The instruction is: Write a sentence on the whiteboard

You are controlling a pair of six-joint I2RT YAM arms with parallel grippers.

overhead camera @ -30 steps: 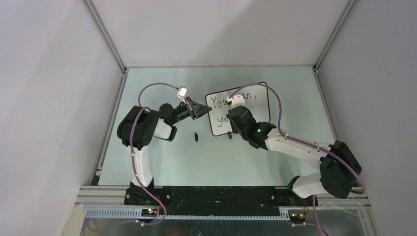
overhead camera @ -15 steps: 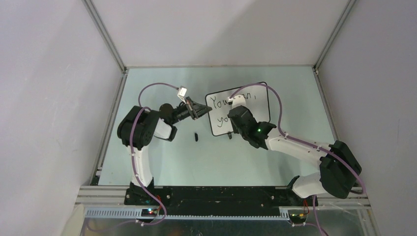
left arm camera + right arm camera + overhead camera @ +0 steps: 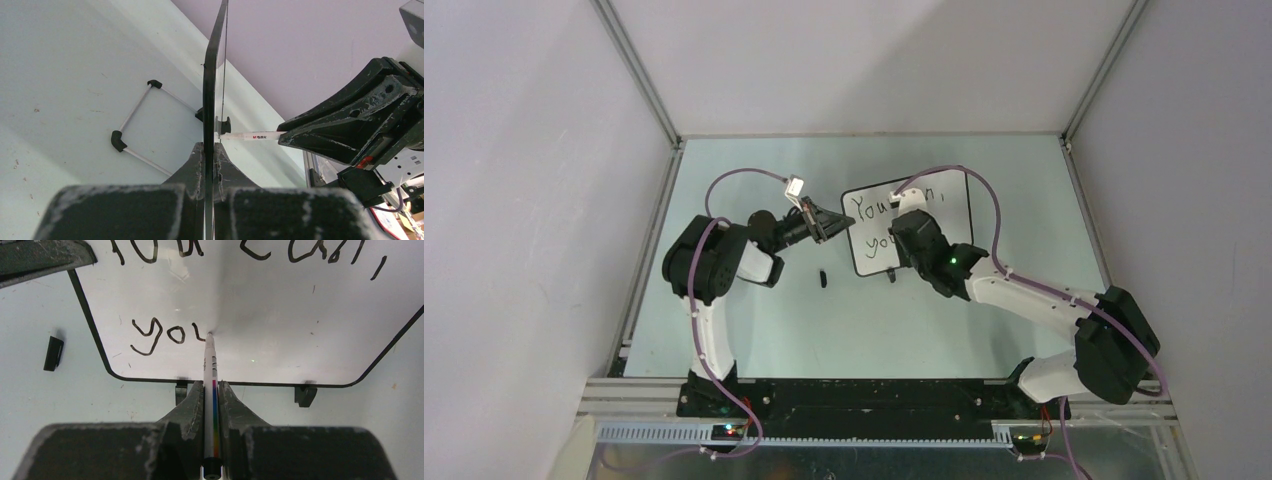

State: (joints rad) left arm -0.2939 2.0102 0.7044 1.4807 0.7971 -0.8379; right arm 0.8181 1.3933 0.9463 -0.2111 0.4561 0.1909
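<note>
Two arms at whiteboard [image 3: 946, 225], which stands upright on table [image 3: 844, 330], mid-workspace. Left gripper [image 3: 210, 150]: fingers pressed onto board's left edge, pinching it. Right gripper [image 3: 212, 390]: fingers clamped on marker [image 3: 210, 360], tip touching board face. Sentence [image 3: 176, 335]: top line "You can,", second line "yo" plus partial stroke, tip at its end. Small black cap [image 3: 821, 277] on table left of board, not touching.

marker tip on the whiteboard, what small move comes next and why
Probably a short stroke up the board to close the "u": the marker, shut in the right gripper, touches the whiteboard where the sentence stops at "yo" and a half-drawn letter, while the left gripper clamps the board's edge.
</note>
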